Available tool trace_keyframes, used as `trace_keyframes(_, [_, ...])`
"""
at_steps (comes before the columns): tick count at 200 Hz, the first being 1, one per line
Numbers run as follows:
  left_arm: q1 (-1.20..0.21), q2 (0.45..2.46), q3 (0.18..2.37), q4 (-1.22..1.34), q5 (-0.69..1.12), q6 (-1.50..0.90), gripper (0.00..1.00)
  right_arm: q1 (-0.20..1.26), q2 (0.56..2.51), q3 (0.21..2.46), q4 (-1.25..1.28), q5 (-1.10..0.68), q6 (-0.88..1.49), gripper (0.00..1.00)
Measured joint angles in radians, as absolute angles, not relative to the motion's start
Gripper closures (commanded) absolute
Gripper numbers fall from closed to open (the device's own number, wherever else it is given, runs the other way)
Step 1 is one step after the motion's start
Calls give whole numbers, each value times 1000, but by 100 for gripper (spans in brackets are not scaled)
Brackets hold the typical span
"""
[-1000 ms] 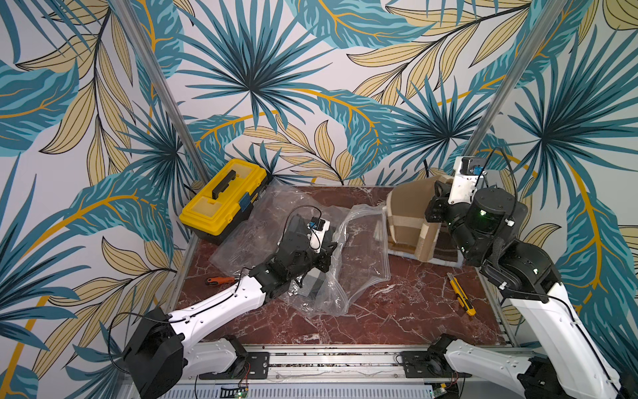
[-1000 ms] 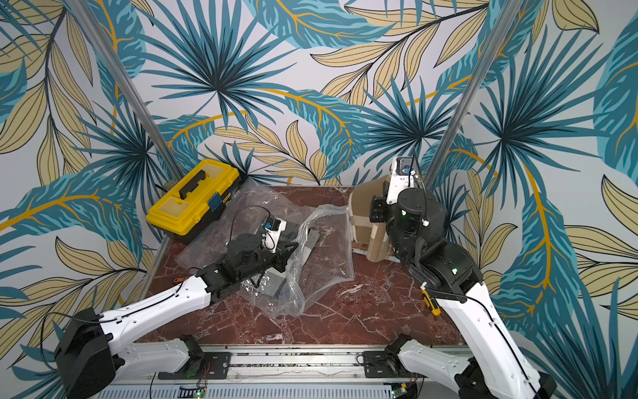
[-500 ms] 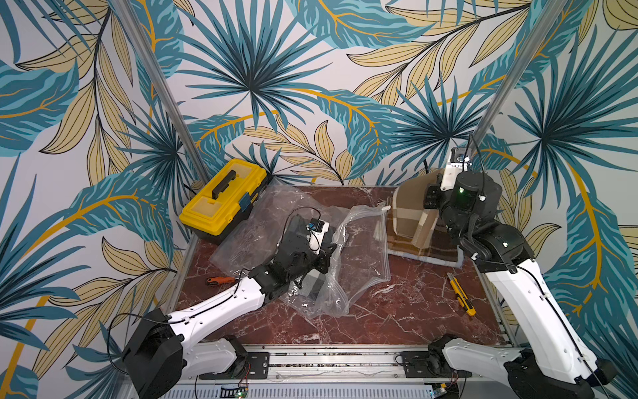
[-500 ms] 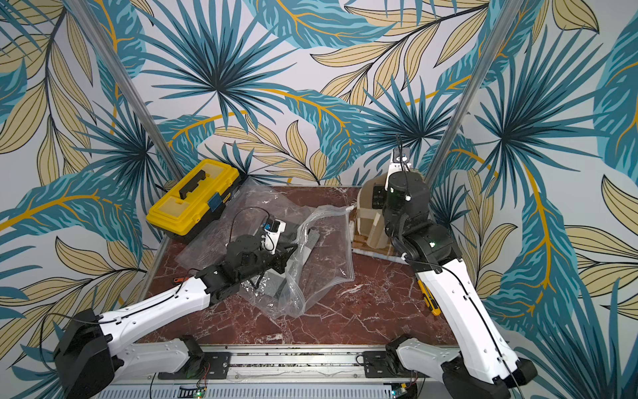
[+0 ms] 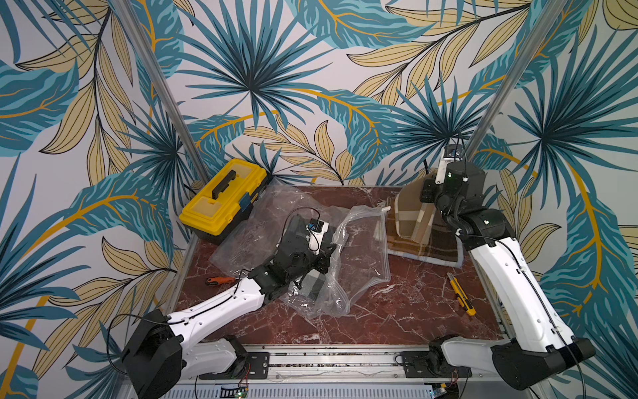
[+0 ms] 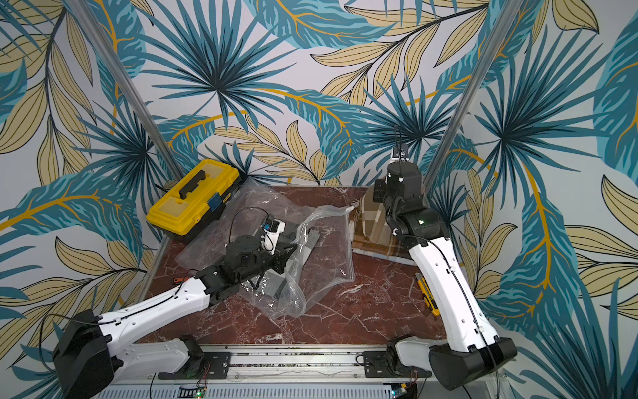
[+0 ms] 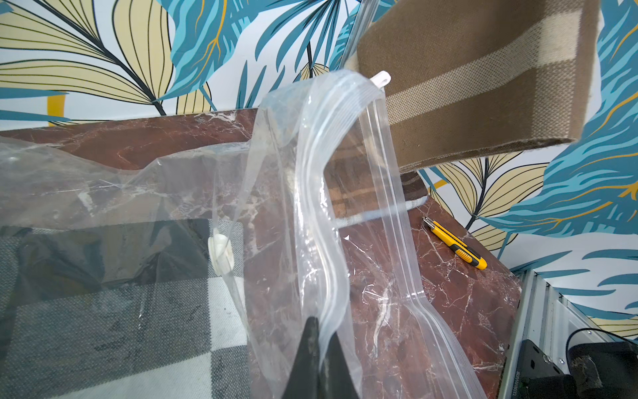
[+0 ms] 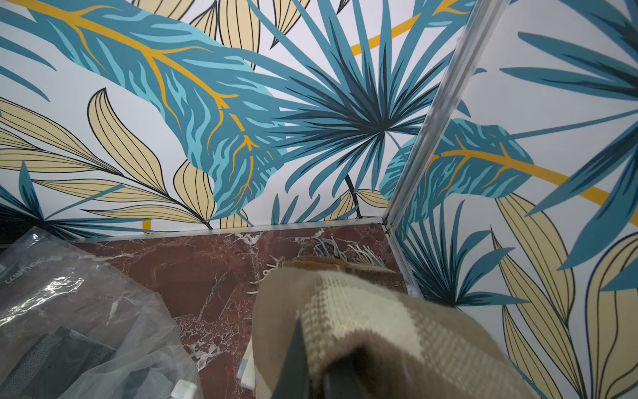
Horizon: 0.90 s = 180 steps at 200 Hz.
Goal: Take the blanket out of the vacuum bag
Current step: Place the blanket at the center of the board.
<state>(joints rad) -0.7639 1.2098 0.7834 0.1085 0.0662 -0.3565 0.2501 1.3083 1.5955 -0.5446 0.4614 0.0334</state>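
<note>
The brown plaid blanket (image 5: 414,221) is outside the clear vacuum bag (image 5: 362,248), at the back right corner. Its lower part lies on the table and its upper fold hangs from my right gripper (image 8: 310,345), which is shut on it. In the left wrist view the blanket (image 7: 483,86) hangs beyond the bag's zip mouth (image 7: 345,172) and white slider (image 7: 379,78). My left gripper (image 7: 319,331) is shut on the bag's near edge at mid-table, holding it up. In both top views the bag (image 6: 328,248) still has a grey checked cloth in it.
The clear bag (image 5: 262,221) with the grey checked cloth (image 7: 103,328) lies under my left arm. A yellow toolbox (image 5: 224,200) stands at the back left. An orange-handled screwdriver (image 5: 219,280) lies left, a yellow utility knife (image 5: 461,293) right. Walls close in behind and beside.
My right gripper has carried the blanket farther toward the back right corner, and more of it now lies flat on the table. The left gripper has stayed put on the bag.
</note>
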Motion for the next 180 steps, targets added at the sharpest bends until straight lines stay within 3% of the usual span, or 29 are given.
trace_keyframes(180, [-764, 1193, 746, 118, 31, -368, 100, 179, 1670, 1832, -385, 435, 22, 100])
